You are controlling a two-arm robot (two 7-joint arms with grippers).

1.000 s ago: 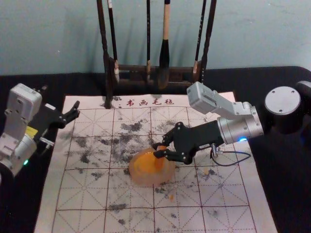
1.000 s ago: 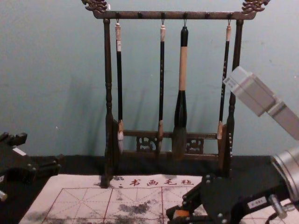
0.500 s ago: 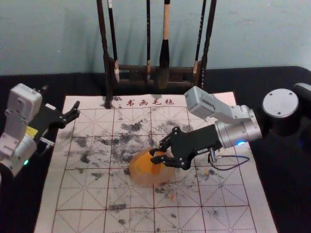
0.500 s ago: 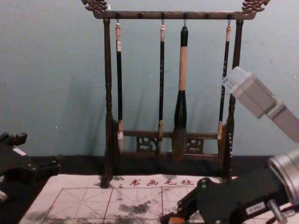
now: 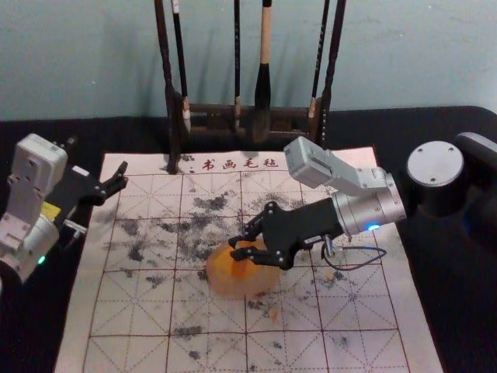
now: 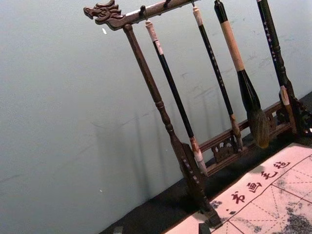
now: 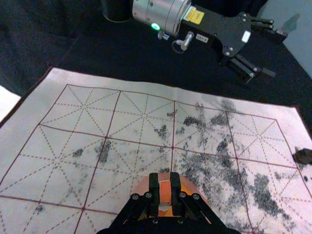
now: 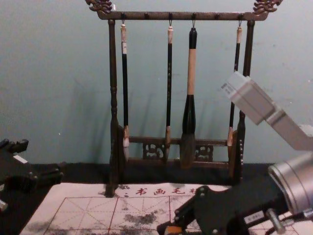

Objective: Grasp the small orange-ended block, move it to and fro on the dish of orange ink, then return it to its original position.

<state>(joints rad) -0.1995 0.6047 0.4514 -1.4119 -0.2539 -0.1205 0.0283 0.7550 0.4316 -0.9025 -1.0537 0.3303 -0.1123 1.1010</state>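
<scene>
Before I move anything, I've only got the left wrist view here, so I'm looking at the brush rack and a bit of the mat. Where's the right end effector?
Observer: In the head view, the right end effector is over the round dish, reaching in from the right.

Operator: Okay, and is it holding anything?

Observer: Yes. The right wrist view shows its fingers closed on either side of the orange-ended block. I can't tell whether the block touches the ink.

Operator: Got it. Is my left arm anywhere near that?

Observer: No. The left end effector is idle by the mat's left edge, fingers spread, well apart from the dish.
</scene>
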